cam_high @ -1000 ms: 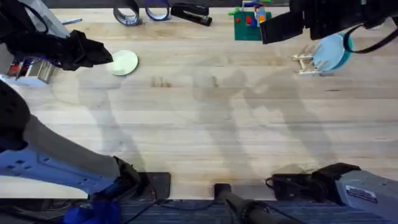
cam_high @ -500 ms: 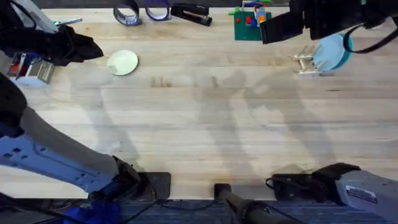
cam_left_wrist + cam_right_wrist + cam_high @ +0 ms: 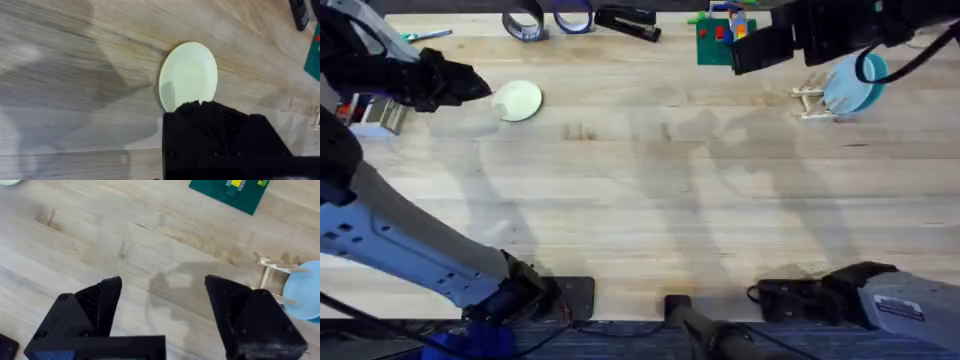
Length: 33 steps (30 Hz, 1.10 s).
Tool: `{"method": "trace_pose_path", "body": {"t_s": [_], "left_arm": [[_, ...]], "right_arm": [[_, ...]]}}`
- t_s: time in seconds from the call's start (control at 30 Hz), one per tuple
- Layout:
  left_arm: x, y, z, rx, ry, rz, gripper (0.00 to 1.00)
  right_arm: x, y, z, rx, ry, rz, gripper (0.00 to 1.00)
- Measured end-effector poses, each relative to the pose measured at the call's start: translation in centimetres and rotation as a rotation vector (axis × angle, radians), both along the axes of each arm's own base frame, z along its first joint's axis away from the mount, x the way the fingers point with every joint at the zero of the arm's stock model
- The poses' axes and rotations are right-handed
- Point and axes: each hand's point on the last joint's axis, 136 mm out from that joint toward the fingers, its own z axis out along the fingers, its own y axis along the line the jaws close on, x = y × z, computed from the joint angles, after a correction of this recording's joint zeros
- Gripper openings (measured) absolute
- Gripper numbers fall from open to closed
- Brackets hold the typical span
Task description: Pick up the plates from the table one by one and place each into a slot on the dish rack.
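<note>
Here the cream plate lies flat on the counter, just beside your left claw, fingers pressed together. Thin, light, probably slippery: grip its rim. Right claw spread, empty.

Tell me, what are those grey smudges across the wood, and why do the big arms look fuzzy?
Overhead: soft shadows of the arms fall across the table, and the left arm, close to the camera, blurs. Left wrist: a broad shadow beside the cream-yellow plate. Right wrist: a faint shadow between the open fingers.
</note>
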Motion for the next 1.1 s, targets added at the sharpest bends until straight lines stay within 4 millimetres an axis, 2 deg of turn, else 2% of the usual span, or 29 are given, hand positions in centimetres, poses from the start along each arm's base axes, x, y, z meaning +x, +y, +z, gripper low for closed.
{"method": "trace_pose_path", "body": {"t_s": [0.23, 0.6, 0.93, 1.1], "left_arm": [[-0.4, 1.1, -0.2, -0.048, -0.016, 0.035, 0.041], [-0.2, 0.8, -0.4, -0.077, -0.019, 0.031, 0.040], [-0.4, 0.6, -3.1, -0.126, 0.033, 0.033, 0.040], [-0.4, 0.5, -3.5, -0.132, 0.040, 0.033, 0.040]], "right_arm": [[0.2, 0.1, 0.2, 0.003, -0.010, 0.000, 0.995], [0.9, 0.3, 0.8, 0.015, -0.047, 0.000, 0.995], [0.9, 0.3, 0.8, 0.015, -0.048, 0.000, 0.996], [0.9, 0.3, 0.8, 0.015, -0.048, 0.000, 0.995]]}}
